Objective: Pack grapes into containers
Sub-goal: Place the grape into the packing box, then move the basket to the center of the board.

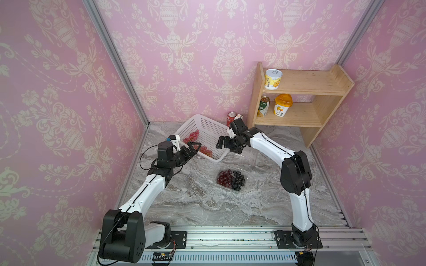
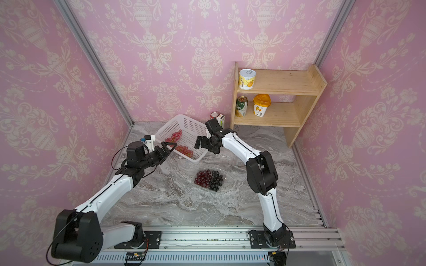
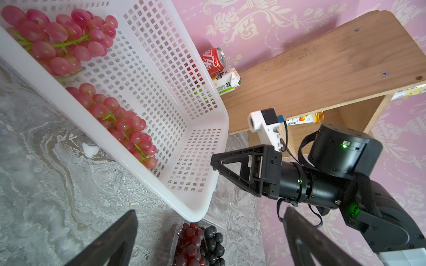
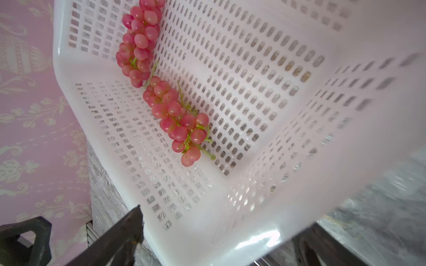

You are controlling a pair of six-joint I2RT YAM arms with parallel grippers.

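1. The grapes are in two spots. One pink-red bunch (image 1: 191, 135) and a second pink-red bunch (image 1: 205, 150) lie in the white perforated basket (image 1: 207, 133), just above centre in both top views. They're end to end along its lower-left long wall.
2. A dark red-purple bunch (image 1: 224, 177) and a near-black bunch (image 1: 238, 182) sit side by side, touching, in the clear clamshell container (image 1: 246, 177). That's at centre frame, just below the basket's lower corner.
3. There's some faint clear plastic (image 1: 255, 160) right of the basket. Could be a lid or another box, can't tell.
4. The left gripper (image 1: 194, 150) hangs at the basket's lower-left rim, by the second pink-red bunch. Fingers are spread wide, nothing in them.
5. The right gripper (image 1: 222, 145) is at the basket's right end, also spread wide and empty. In its wrist view the basket's rim sits between the two fingers (image 4: 119, 230). Whether they touch the plastic, can't tell, since that side is blurred.
6. Behind the basket, against the pink wall, there's a red cola can (image 3: 213, 61) with a small carton (image 3: 227, 80) right beside it.
7. In the upper right is a wooden shelf (image 1: 306, 83). It has a yellow-label can (image 1: 273, 79) on top, and a green can (image 1: 264, 106) and a yellow tub (image 1: 283, 107) below.
8. Everything's on a grey marble tabletop (image 1: 196, 198).
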